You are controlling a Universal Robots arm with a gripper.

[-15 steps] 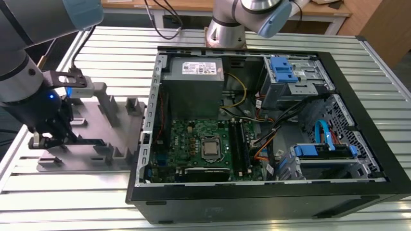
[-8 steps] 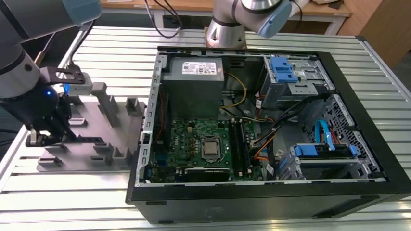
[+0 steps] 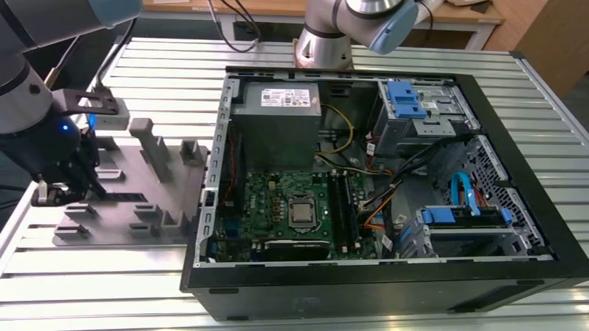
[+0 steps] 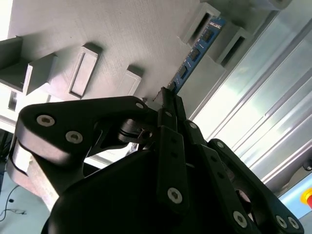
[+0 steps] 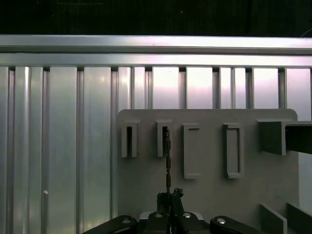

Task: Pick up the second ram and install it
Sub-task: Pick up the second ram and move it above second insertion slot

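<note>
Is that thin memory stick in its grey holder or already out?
Out. The second ram is held on edge just above the grey fixture tray; the fingers pinch its near end.

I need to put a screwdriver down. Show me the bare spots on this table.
Bare table slats show at the exterior view's lower left, below the fixture tray, and above the tray, left of the computer case. Crowded: the tray, where the gripper is shut on the second ram, and inside the case.

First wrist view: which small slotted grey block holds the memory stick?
None; the second ram is out of its slot, held above the small block beside the two longer frames.
</note>
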